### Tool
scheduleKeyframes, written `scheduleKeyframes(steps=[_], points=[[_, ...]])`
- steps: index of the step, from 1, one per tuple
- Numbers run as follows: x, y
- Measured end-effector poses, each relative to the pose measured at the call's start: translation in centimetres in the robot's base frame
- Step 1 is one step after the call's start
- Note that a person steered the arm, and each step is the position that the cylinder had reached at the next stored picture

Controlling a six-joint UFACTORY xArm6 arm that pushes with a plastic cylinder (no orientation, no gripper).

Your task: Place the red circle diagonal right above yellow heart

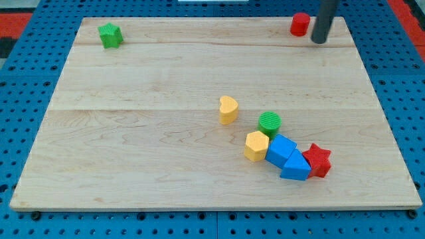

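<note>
The red circle point(300, 24) stands at the board's top right corner. My tip point(320, 40) is just to its right and slightly lower, close to it; I cannot tell if they touch. The yellow heart point(228, 109) sits near the board's middle, far down and to the left of the red circle.
A green circle point(269, 123), a yellow hexagon point(255, 145), two blue blocks point(281, 150) point(295, 166) and a red star point(318, 160) cluster below and right of the heart. A green star point(110, 34) sits at the top left. The wooden board point(133, 133) lies on a blue pegboard.
</note>
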State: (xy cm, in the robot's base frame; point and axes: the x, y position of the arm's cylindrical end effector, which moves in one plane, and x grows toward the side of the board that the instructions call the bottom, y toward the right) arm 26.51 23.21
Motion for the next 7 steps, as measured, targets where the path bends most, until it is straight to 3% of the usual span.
scheduleKeyframes(steps=[1,2,4,5,7], points=[[-5.0,2.9],[-7.4,1.4],[-3.2,-9.9],[-0.7,-11.9],[-0.5,-13.3]])
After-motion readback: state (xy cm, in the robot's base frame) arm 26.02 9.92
